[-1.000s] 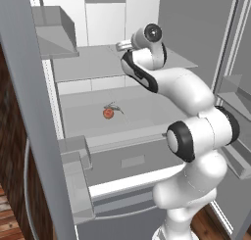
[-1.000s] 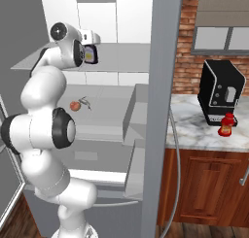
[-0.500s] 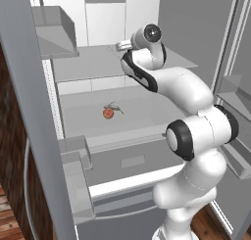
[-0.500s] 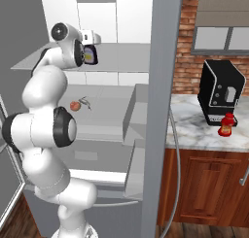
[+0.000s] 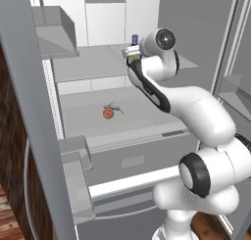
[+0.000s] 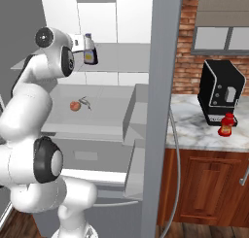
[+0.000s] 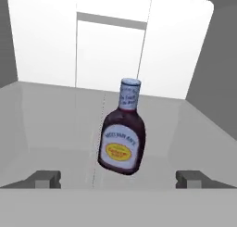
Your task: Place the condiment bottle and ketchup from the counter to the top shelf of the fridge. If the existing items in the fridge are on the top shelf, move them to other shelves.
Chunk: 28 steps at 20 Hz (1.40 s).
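Observation:
The condiment bottle (image 7: 121,140), dark with a yellow label, stands slightly tilted on the fridge's top shelf (image 7: 51,129), just ahead of my gripper (image 7: 118,179). The fingertips (image 7: 46,179) are spread wide on either side of it and touch nothing. From the base views, my gripper (image 5: 130,51) (image 6: 83,46) reaches over the top shelf (image 5: 88,62) with the bottle (image 5: 135,39) (image 6: 89,55) at its tip. The red ketchup (image 6: 226,125) stands on the marble counter (image 6: 194,130). On the shelf below lie the round red-orange fruit (image 5: 108,113) (image 6: 74,106) and the thin dark sprig (image 5: 116,108) (image 6: 85,102).
A black coffee machine (image 6: 221,92) stands on the counter behind the ketchup. Grey door bins (image 5: 54,31) (image 5: 76,156) hang on the open left door. The fridge's open right door (image 6: 158,110) separates the shelves from the counter. A drawer front (image 5: 132,160) sits under the lower shelf.
The fingers have spread a little wider off the condiment bottle. The arm has drawn back, and the bottle has hardly moved.

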Tool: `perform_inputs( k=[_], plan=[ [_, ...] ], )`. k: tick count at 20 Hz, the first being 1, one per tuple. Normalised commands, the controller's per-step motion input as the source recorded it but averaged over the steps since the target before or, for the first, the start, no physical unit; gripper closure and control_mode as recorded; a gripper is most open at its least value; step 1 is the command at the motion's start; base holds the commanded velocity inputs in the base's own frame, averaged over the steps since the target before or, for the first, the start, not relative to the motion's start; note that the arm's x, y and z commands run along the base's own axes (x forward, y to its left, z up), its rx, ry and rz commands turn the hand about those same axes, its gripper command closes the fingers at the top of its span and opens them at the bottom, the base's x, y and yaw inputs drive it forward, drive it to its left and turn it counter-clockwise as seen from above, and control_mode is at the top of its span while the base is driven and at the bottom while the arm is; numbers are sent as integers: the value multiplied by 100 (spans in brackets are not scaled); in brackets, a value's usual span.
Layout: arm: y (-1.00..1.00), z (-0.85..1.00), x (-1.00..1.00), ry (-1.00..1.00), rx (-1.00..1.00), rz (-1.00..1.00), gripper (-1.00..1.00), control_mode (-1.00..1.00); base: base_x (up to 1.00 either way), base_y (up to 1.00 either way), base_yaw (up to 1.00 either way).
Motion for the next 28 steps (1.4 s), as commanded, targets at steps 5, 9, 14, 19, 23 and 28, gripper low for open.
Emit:
perform_inputs(
  k=[5, 9, 14, 19, 23, 28],
  plan=[
    [-19, 21, -100, -4, 0, 0, -100, -100, 0, 0, 0],
    [-11, 31, -100, 0, 0, 0, -100, -100, 0, 0, 0],
    [-1, 30, -100, 0, 0, 0, -100, -100, 0, 0, 0],
    [0, 11, -100, 3, -2, 0, -100, -100, 0, 0, 0],
    [0, 0, -100, 1, -1, 0, -100, -100, 0, 0, 0],
    [0, -9, -100, 6, 0, 1, -100, -100, 0, 0, 0]
  ],
)
